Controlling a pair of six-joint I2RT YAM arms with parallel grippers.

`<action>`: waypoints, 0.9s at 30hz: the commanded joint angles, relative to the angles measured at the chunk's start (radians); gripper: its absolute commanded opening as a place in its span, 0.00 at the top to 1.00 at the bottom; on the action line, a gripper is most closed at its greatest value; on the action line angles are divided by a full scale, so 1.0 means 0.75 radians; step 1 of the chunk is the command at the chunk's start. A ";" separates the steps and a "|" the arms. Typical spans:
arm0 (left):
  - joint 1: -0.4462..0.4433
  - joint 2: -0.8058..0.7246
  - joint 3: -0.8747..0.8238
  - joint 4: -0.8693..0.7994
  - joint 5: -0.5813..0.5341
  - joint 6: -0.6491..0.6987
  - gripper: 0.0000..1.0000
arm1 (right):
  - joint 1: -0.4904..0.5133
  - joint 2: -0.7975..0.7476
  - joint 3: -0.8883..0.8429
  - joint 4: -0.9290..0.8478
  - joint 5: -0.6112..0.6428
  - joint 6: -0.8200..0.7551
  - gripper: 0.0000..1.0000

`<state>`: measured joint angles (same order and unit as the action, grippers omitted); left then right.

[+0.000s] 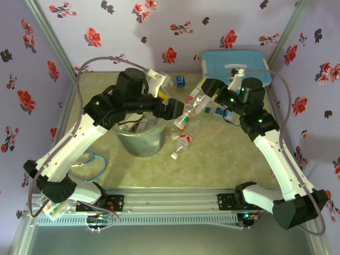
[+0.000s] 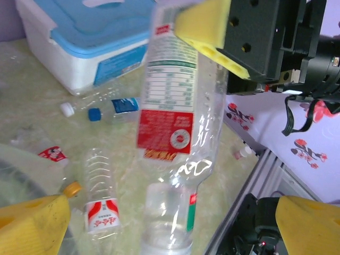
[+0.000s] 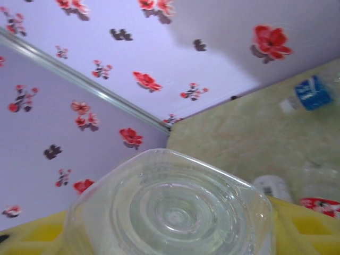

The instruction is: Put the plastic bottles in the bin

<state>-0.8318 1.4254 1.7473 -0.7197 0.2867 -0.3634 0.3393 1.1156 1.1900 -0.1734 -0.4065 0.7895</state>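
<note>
Bin (image 1: 139, 144): stands left of centre on the table (image 1: 223, 154), under your left arm. I cannot tell what lies inside it.

Left claw (image 1: 177, 109): reached over the bin's far-right rim. In the left wrist view its yellow fingers (image 2: 34, 223) stand wide apart, one on either side of the bottle's neck, and neither is touching it. The claw is released.

Red-label bottle (image 1: 191, 109): up in the air between your two claws, just right of the bin rim. It is tilted, with the neck low toward the bin and the base high toward the right claw. It is not in the bin.

Loose bottles: two lie on the table just right of the bin (image 1: 184, 141), and a blue-label one (image 1: 180, 81) lies at the far edge.

Right claw (image 1: 209, 90): clenched on the red-label bottle's base end. Yellow pads flank the clear base in the right wrist view.

Box (image 1: 234, 65): white with a blue lid, at the far right corner.
</note>
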 commanded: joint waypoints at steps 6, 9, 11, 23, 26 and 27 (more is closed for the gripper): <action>-0.028 0.083 0.077 0.063 0.011 0.026 0.00 | 0.123 0.071 0.104 0.209 -0.099 0.032 0.52; -0.028 0.097 0.080 0.063 -0.007 0.036 0.01 | 0.132 0.081 0.103 0.237 -0.111 0.046 0.52; -0.028 0.100 0.078 0.074 -0.012 0.039 0.05 | 0.134 0.085 0.105 0.239 -0.115 0.047 0.52; -0.026 0.098 0.065 0.110 -0.034 0.040 0.44 | 0.143 0.124 0.107 0.288 -0.134 0.074 0.48; -0.018 0.092 0.057 0.115 -0.039 0.025 0.45 | 0.143 0.135 0.092 0.297 -0.105 0.068 0.32; -0.013 0.088 0.052 0.114 -0.042 0.022 0.45 | 0.143 0.138 0.087 0.297 -0.093 0.065 0.23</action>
<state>-0.8440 1.4998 1.7737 -0.6769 0.2497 -0.3458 0.4385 1.2068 1.2366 0.0105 -0.4839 0.8310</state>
